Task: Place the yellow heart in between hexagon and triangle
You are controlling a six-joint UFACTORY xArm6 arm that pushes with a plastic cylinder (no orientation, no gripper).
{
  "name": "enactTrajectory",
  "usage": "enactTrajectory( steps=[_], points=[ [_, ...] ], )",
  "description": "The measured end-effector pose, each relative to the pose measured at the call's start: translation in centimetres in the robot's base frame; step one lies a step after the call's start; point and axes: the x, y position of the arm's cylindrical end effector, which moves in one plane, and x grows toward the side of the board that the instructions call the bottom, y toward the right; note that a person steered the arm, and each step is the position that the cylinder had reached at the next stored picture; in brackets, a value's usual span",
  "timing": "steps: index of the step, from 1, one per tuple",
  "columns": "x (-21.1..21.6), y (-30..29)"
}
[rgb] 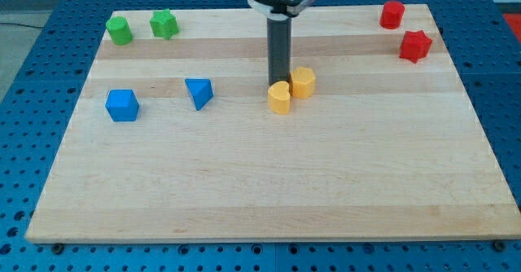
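Note:
A yellow heart (pixel 279 98) lies near the middle of the wooden board (pixel 260 182). A yellow hexagon (pixel 304 82) touches it at its upper right. A blue triangle (pixel 199 92) lies apart to the heart's left. My tip (pixel 278 85) is at the heart's top edge, touching or nearly touching it, just left of the hexagon. The dark rod rises from there to the view's top.
A blue cube-like block (pixel 122 105) lies at the left. Two green blocks (pixel 120 30) (pixel 164 24) sit at the top left. Two red blocks (pixel 392 14) (pixel 415 46) sit at the top right. A blue perforated table surrounds the board.

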Motion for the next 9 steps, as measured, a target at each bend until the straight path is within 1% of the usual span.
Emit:
enactTrajectory(
  steps=[1, 2, 3, 4, 5, 6, 7, 8, 9],
  points=[
    [-0.6, 0.6],
    [-0.8, 3.1],
    [0.4, 3.7],
    [3.5, 2.5],
    [6.3, 2.7],
    [6.4, 0.9],
    [4.7, -0.5],
    [3.8, -1.3],
    [3.4, -0.6]
  ],
)
